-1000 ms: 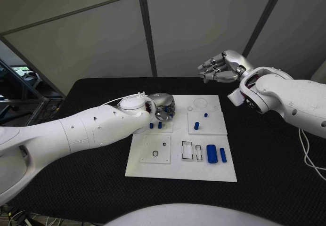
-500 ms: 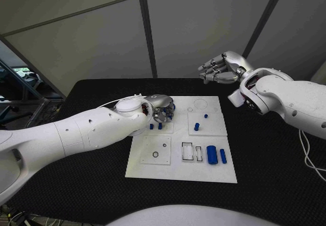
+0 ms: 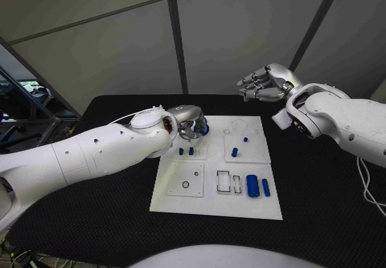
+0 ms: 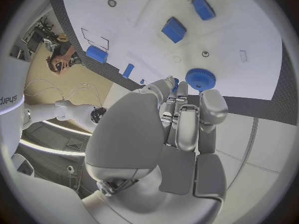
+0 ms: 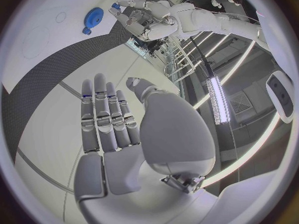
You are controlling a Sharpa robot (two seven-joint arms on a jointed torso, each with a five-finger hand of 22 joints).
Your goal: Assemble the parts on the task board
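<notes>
I see my left hand (image 3: pixel 189 124) over the far left corner of the white board (image 3: pixel 217 206), which lies on the black table (image 3: pixel 96 223). Its fingers are curled in, and a blue toothed wheel (image 4: pixel 200 78) sits right at the fingertips; I cannot tell whether they grip it or only touch it. My left forearm (image 3: pixel 88 156) covers the board's left edge. Two small blue pegs (image 3: pixel 187 151) stand just beside the hand, another peg (image 3: pixel 234 151) to their right, and two longer blue cylinders (image 3: pixel 257 186) lie near the board's right edge beside rectangular slots (image 3: pixel 227 182). My right hand (image 3: pixel 261 82) hangs well apart above the table's far edge, released, fingers loosely bent, holding nothing.
</notes>
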